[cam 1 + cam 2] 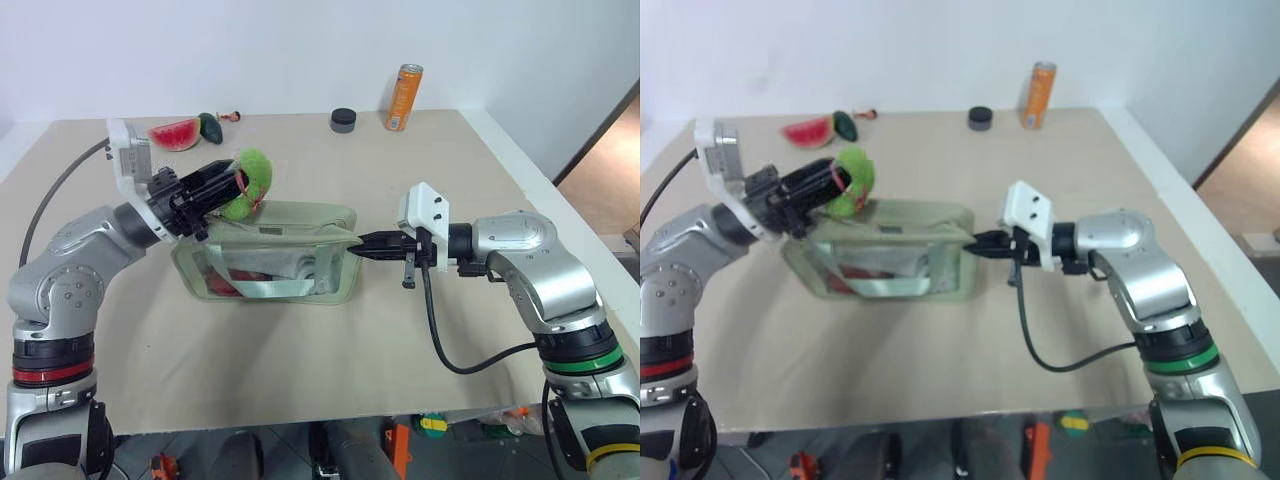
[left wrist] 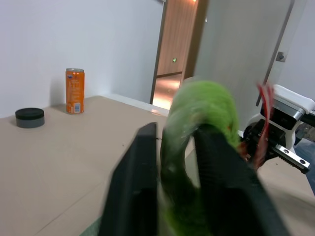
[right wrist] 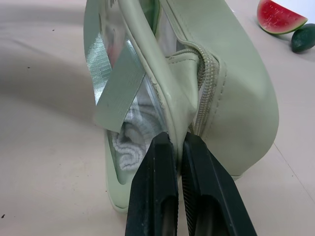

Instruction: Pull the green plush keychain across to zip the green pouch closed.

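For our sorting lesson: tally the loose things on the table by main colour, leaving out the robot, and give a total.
Green: 3 (fuzzy lime plush keychain, pale sage zip pouch, dark green oval toy)
Red: 2 (watermelon slice toy, small red item)
Orange: 1 (drink can)
Black: 1 (round puck)
Total: 7

I see a beige table [image 1: 300, 380] against a plain white wall [image 1: 250, 50] — evenly lit. Past its right edge, wood floor [image 1: 605, 150]; the left wrist view catches a wooden door [image 2: 177, 44].

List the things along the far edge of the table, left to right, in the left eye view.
Watermelon slice → small dark green oval toy → small red item → black puck-like disc → orange can.
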